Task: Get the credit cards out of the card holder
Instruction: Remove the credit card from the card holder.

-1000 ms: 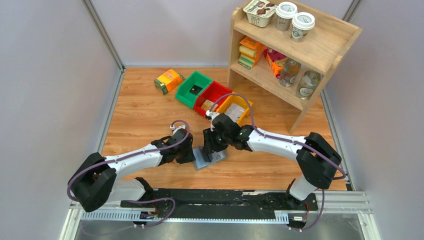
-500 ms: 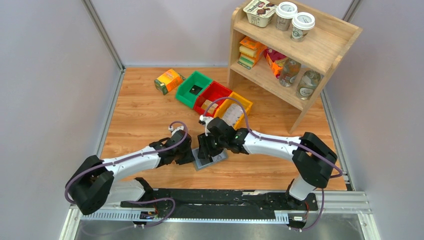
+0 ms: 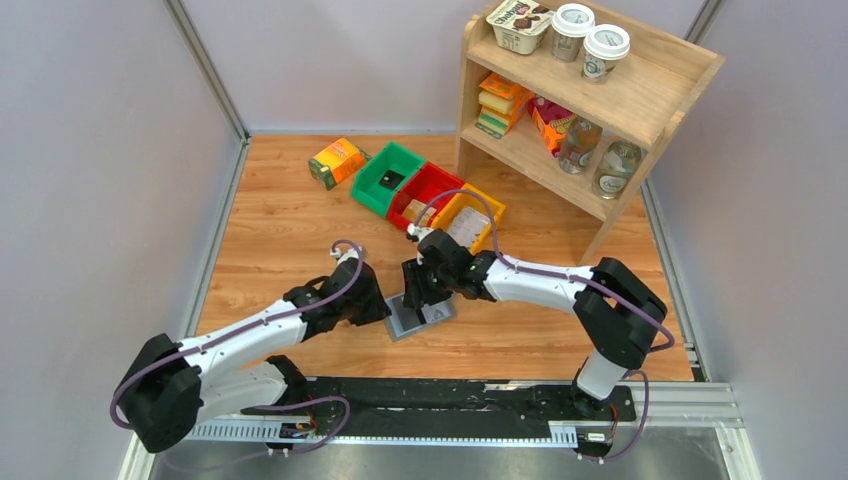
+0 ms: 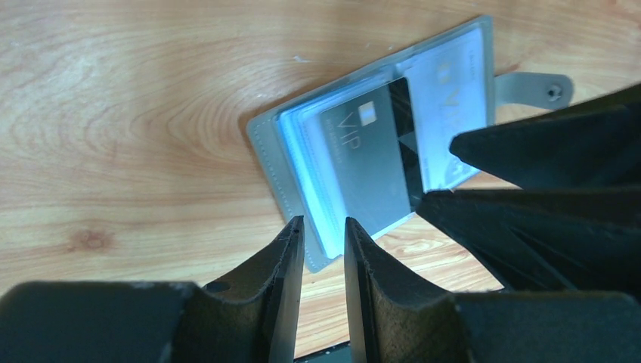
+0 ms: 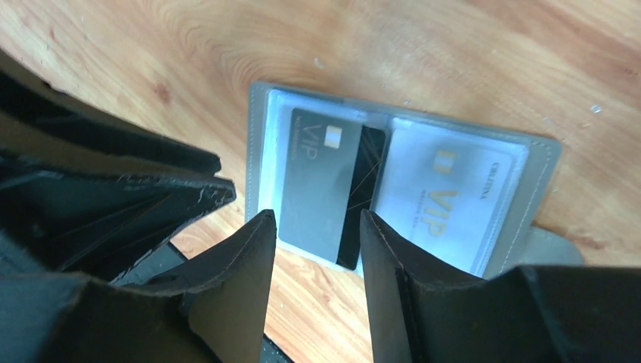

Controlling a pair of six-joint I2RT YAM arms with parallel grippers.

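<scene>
Grey card holder (image 5: 255, 144) lies open flat on the wooden table (image 3: 290, 220), between your two claws. Your right gripper (image 5: 314, 215) has its fingers spread, the tips straddling the near edge of the dark credit card (image 5: 321, 181). A pale credit card (image 5: 446, 197) sits beside it. Your left gripper (image 4: 323, 221) is narrowly parted at the holder's corner, possibly touching it.

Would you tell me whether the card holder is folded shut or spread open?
Spread open: the card holder lies flat, inside up, cards showing in both halves.
</scene>
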